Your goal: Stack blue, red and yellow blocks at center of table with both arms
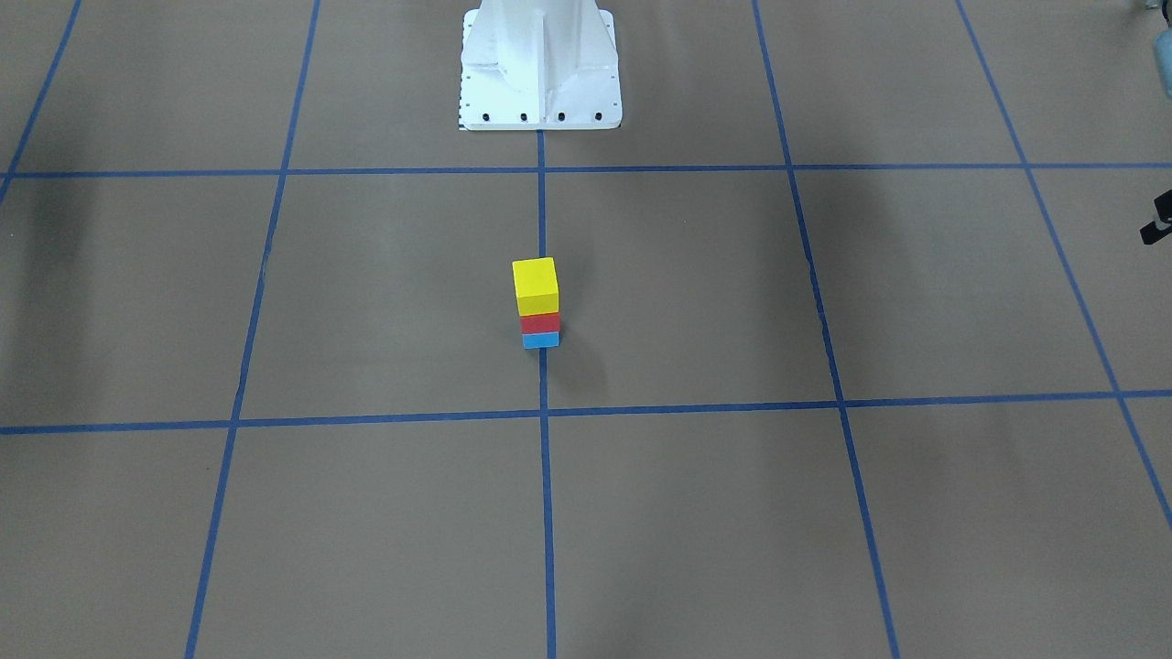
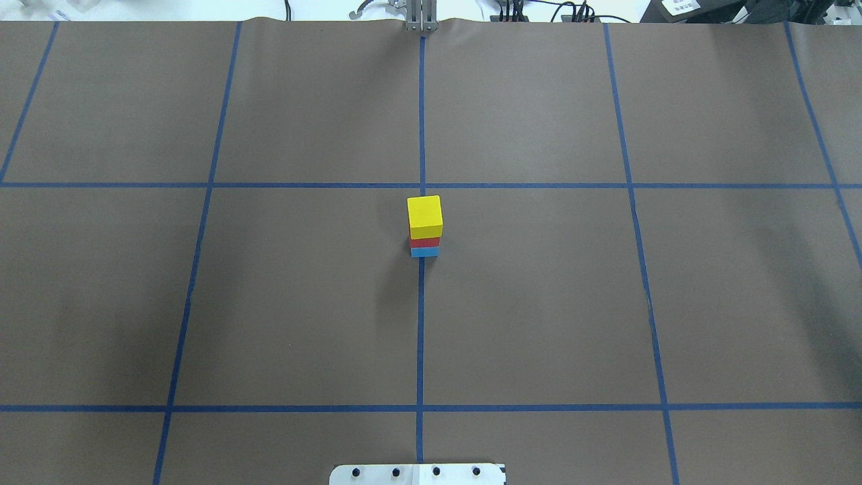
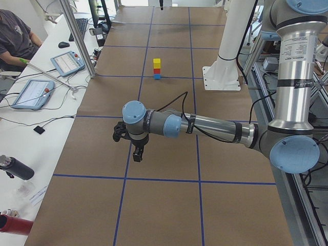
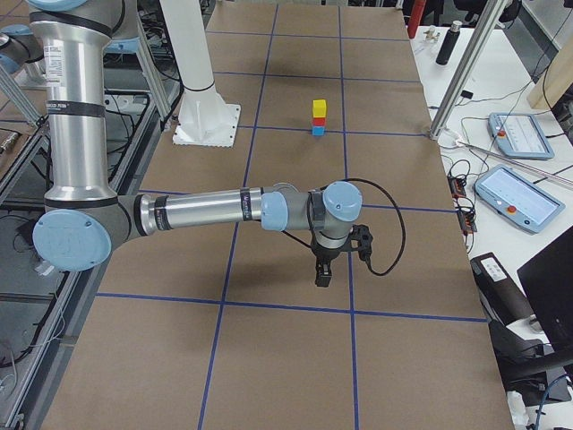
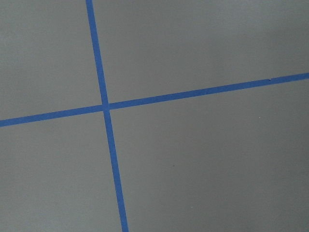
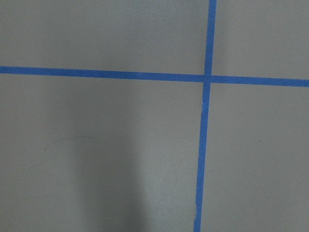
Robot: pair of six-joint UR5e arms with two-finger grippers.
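A stack stands at the table's center on the blue tape line: the blue block (image 2: 424,252) at the bottom, the red block (image 2: 424,242) on it, the yellow block (image 2: 425,215) on top. The stack also shows in the front view (image 1: 535,286). My left gripper (image 3: 137,152) hangs over the table far from the stack, toward the robot's left end. My right gripper (image 4: 323,273) hangs over the opposite end. Both show only in the side views, and both are open. Nothing shows in either one.
The white robot base (image 1: 540,69) stands behind the stack. Blue tape lines (image 2: 421,337) grid the brown table cover. Tablets and cables (image 3: 33,92) lie on the white bench beside the table. A person (image 3: 15,36) sits there.
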